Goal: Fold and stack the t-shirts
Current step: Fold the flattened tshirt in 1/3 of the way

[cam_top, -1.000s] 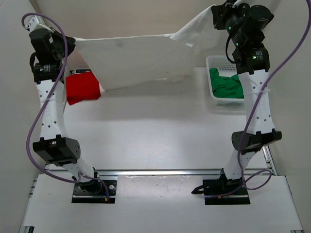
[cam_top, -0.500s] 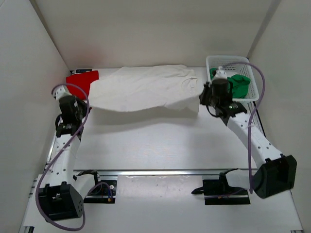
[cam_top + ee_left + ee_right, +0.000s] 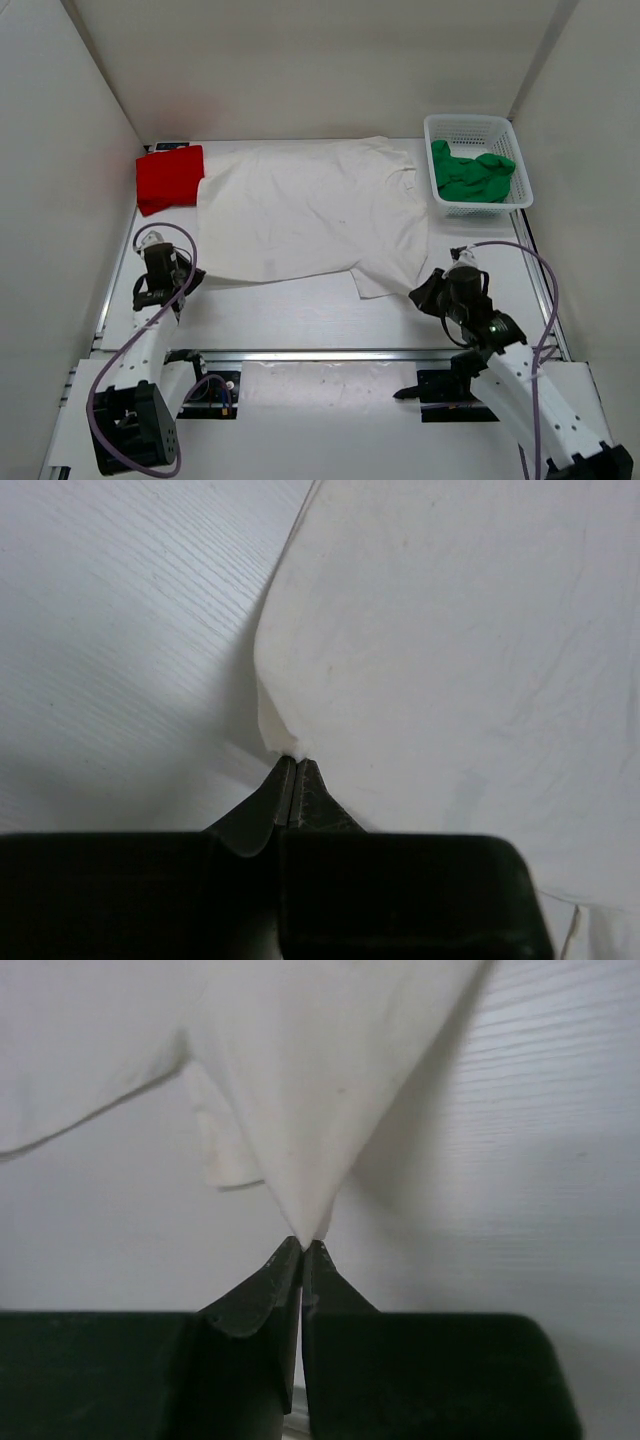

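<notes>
The white t-shirt lies spread flat across the middle of the table. My left gripper is shut on its near left corner; in the left wrist view the fingertips pinch a small fold of white cloth. My right gripper is shut on the near right corner, where a stretched point of cloth runs into the closed tips. The red t-shirt lies folded at the far left. The green t-shirt sits bunched in the basket.
The white mesh basket stands at the far right corner. White walls enclose the table on three sides. Both arm bases and a metal rail run along the near edge. Bare tabletop lies between the shirt and the rail.
Both arms came down and back toward the near edge with the white shirt held between them. It hung high in the air before and now lies flat on the table.
</notes>
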`<state>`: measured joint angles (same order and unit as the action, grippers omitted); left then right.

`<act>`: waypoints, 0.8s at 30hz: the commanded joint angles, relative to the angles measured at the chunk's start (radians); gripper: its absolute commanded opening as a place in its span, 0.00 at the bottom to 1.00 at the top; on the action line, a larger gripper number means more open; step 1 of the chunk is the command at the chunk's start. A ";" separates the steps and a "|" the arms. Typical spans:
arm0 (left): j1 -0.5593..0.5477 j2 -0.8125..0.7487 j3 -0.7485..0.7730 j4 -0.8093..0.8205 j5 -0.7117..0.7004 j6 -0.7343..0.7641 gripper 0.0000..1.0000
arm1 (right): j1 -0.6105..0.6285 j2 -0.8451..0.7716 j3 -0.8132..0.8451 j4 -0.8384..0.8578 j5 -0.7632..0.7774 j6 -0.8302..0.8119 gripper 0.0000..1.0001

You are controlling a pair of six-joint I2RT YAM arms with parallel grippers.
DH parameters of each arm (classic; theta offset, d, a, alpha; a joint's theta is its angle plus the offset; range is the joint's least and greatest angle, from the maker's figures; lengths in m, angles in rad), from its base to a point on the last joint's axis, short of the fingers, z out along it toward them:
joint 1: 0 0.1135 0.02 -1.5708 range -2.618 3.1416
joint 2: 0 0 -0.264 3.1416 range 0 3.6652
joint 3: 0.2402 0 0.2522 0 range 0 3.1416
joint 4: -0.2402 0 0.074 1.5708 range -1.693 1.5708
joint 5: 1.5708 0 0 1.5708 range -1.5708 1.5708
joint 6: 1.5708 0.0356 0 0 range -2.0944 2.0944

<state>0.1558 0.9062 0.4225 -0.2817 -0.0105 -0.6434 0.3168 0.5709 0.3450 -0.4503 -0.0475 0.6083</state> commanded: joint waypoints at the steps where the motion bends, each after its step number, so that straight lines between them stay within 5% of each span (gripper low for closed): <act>1: 0.024 -0.071 -0.005 -0.030 0.040 0.025 0.00 | 0.114 -0.135 0.017 -0.111 0.018 0.167 0.00; 4: 0.047 -0.125 0.002 -0.094 0.027 0.063 0.00 | 0.301 -0.180 0.098 -0.217 0.156 0.266 0.00; 9: 0.006 -0.115 0.021 -0.108 0.012 0.070 0.00 | 0.357 -0.135 0.164 -0.277 0.282 0.266 0.00; 12: 0.002 -0.047 0.018 -0.064 0.038 0.042 0.00 | 0.220 -0.034 0.147 -0.162 0.174 0.156 0.00; 17: 0.033 0.080 0.113 -0.027 0.037 0.039 0.00 | -0.229 0.179 0.173 0.112 -0.248 -0.036 0.00; 24: 0.074 0.319 0.249 0.022 0.069 0.002 0.00 | -0.171 0.506 0.374 0.257 -0.100 -0.061 0.00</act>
<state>0.2115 1.1610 0.6323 -0.3004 0.0372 -0.6151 0.1349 1.0084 0.6216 -0.3630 -0.1421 0.5938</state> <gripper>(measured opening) 0.048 0.009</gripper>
